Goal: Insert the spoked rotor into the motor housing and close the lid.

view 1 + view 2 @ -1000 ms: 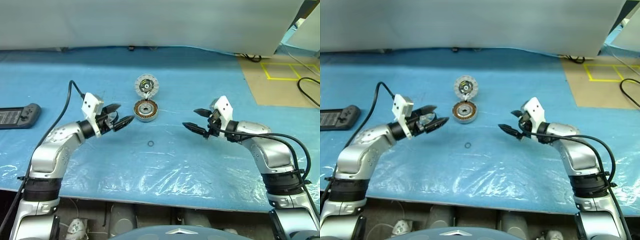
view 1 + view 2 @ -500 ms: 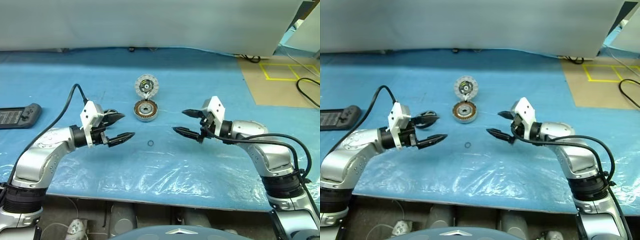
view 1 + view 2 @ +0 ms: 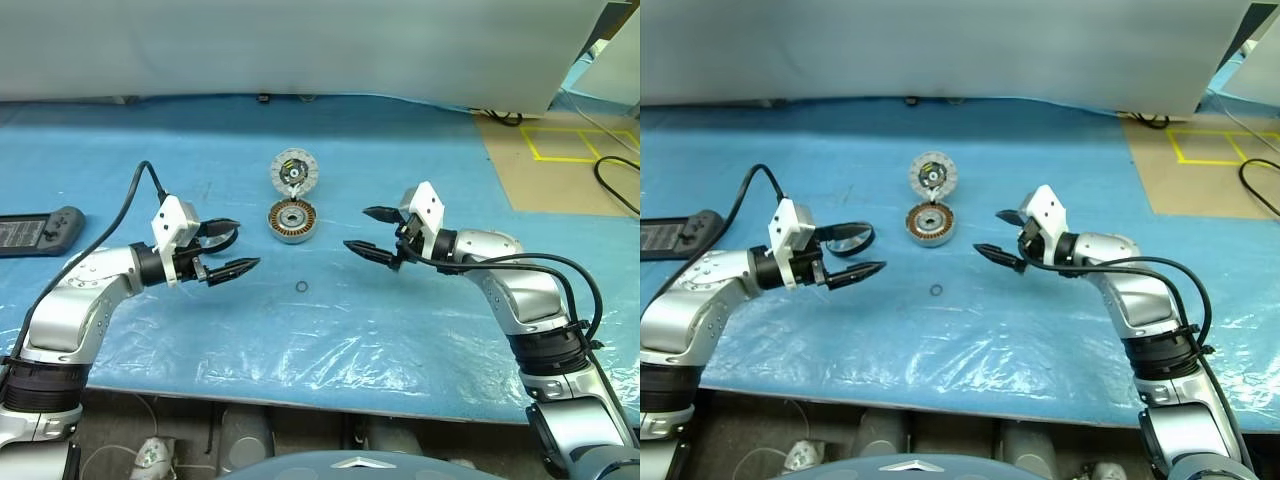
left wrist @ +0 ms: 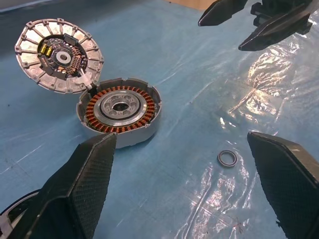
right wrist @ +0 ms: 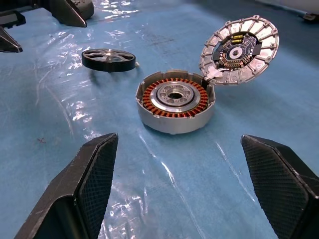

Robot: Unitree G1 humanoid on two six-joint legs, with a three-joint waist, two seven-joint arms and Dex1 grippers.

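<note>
Motor housing [image 5: 175, 102]: sitting on the blue sheet [image 3: 420, 330], copper windings showing. Lid [image 5: 239, 51]: leaning tilted against the housing's far rim, patterned face showing. Spoked rotor [image 5: 108, 59]: lying flat beside the housing, apparently under the left gripper [image 3: 228, 246]. Small ring [image 4: 227, 159]: lying nearer. Left gripper and right gripper [image 3: 372, 233]: both hovering spread wide, grasping nothing.

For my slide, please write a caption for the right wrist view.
Open right gripper faces the motor housing, its lid tilted open, spoked rotor beside.
</note>
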